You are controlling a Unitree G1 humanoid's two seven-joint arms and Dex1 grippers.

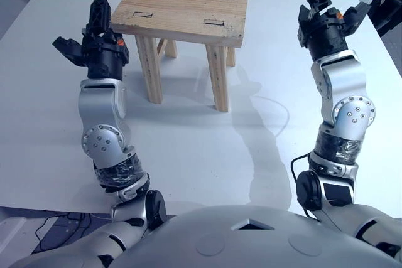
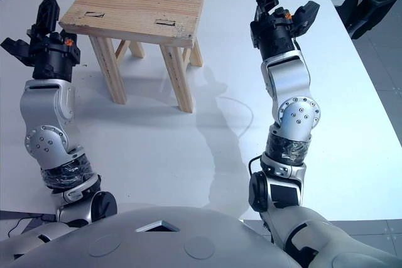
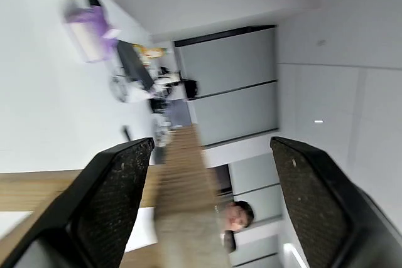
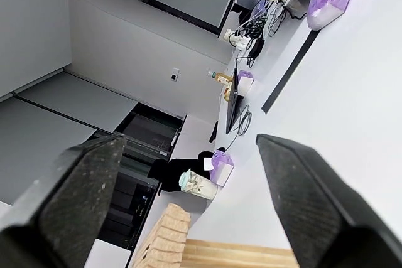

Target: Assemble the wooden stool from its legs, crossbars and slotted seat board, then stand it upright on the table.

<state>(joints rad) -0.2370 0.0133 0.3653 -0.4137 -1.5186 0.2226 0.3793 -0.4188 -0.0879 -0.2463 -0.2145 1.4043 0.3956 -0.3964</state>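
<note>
left eye view: stool [image 1: 182, 7] stands upright on the table [image 1: 188, 155]; my left jaws and right jaws are spread, holding nothing.

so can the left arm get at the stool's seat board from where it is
probably yes: the left end effector is open right beside the left edge of the seat board, and nothing lies between them on the table
</note>
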